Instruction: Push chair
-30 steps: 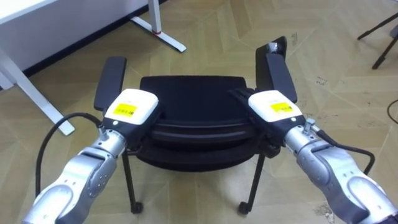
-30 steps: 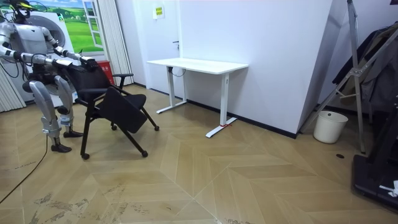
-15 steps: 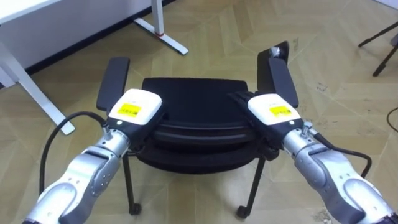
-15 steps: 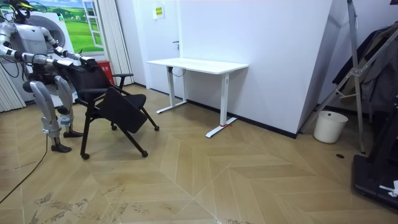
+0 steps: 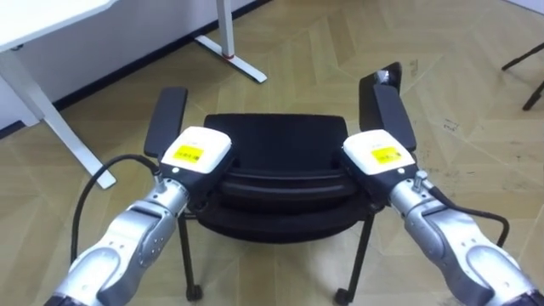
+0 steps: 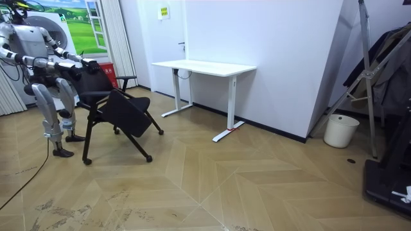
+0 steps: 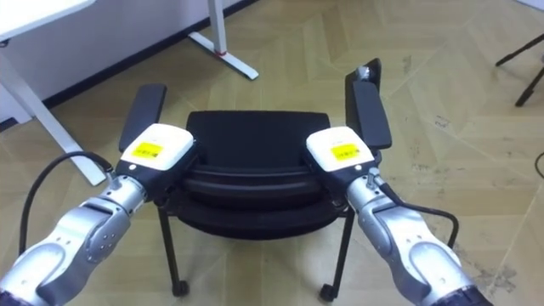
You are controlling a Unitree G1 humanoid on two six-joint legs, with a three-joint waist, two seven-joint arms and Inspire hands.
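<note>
The left hand (image 5: pixel 197 153) and the right hand (image 5: pixel 380 155) stay planted on the top of the backrest (image 5: pixel 285 187) of the black chair (image 5: pixel 276 136), one toward each end. Their fingers are hidden behind it, so I cannot tell whether they grip. The armrests (image 5: pixel 167 121) flank the hands as before. The chair stands on the wooden floor (image 6: pixel 212 179), near the room view's left edge and well apart from the white desk (image 6: pixel 204 67). Since a second ago it has barely moved. The eye view has slid a little, so the desk's foot sits lower in it.
</note>
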